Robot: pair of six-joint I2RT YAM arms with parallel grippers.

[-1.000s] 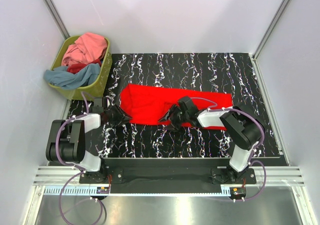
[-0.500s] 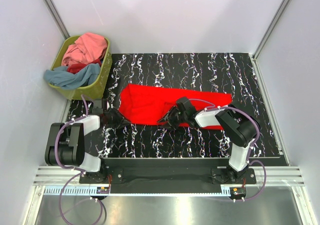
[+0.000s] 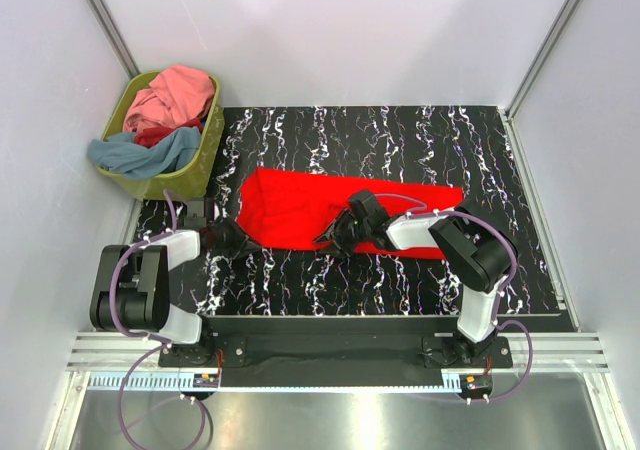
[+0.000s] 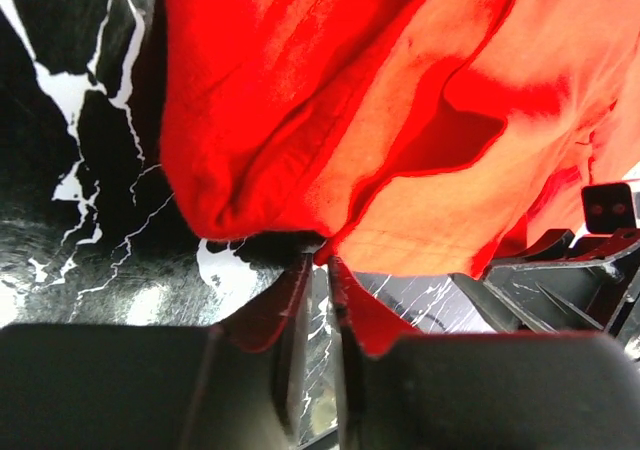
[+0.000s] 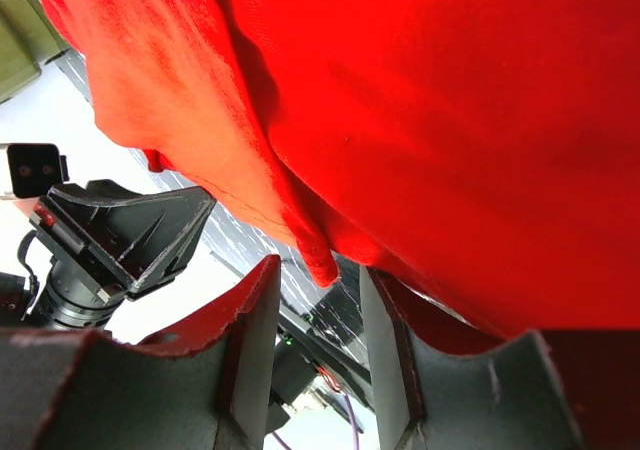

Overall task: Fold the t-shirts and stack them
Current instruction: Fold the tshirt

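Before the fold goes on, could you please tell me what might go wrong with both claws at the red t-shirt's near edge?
The left claw meets only the very hem of the red t-shirt, so a thin pinch could slip when lifted. The right claw has its jaws apart around a small fold, so it may catch one layer only. The cloth lies bunched, so the fold could end crooked.
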